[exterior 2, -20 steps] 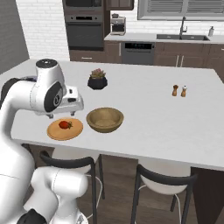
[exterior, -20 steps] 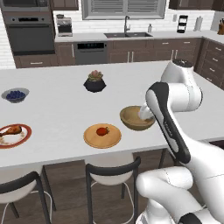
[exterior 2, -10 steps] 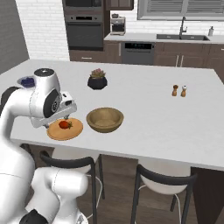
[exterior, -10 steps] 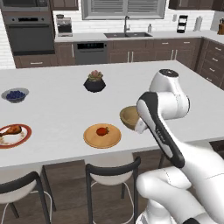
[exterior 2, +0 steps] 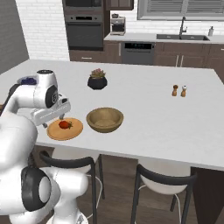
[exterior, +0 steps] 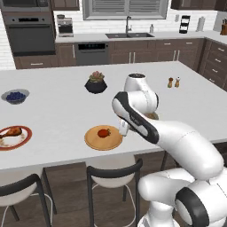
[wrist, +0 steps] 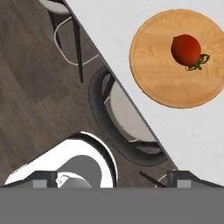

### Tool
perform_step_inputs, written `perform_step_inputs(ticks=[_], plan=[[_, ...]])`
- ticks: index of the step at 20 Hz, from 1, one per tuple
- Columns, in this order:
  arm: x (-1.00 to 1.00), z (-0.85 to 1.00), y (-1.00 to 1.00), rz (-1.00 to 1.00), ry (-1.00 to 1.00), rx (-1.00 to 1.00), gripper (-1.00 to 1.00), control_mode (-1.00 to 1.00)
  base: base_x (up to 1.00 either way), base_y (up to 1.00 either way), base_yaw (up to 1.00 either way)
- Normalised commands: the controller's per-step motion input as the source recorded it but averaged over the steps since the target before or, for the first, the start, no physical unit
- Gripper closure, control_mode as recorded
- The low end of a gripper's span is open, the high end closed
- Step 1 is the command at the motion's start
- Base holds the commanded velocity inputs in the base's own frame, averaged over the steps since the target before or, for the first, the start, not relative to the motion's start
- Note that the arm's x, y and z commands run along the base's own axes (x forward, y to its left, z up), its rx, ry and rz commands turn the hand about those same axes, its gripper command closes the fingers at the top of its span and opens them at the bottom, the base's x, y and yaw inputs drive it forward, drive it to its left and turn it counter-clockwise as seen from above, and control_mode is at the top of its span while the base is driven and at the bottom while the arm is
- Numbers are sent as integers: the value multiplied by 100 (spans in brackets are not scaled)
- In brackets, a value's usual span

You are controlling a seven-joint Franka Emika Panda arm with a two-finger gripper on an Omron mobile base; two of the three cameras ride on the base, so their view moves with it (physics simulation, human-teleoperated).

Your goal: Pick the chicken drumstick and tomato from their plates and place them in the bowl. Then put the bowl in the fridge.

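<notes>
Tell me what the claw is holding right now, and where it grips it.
Nothing. The claw is open and empty, hanging near the wooden plate; the tomato lies untouched on that plate.

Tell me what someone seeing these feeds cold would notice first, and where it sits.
The big white arm bends low over the near edge of the island, its end effector open beside the wooden plate that carries the red tomato. Right of that plate stands the empty wooden bowl. Far off at the counter's left end, the chicken drumstick lies on the red-rimmed plate.
</notes>
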Motion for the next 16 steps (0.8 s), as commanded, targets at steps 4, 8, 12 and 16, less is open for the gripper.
perform_step_inputs(ticks=[4, 8, 12, 16], plan=[[74, -41, 42, 9, 13, -6, -100, -100, 0, 0, 0], [62, -37, 8, 12, 2, 0, -100, -100, 0, 0, 0], [51, -46, 0, 14, 0, 0, -100, -100, 0, 0, 0], [45, -49, 11, 10, 0, 0, -100, -100, 0, 0, 0]])
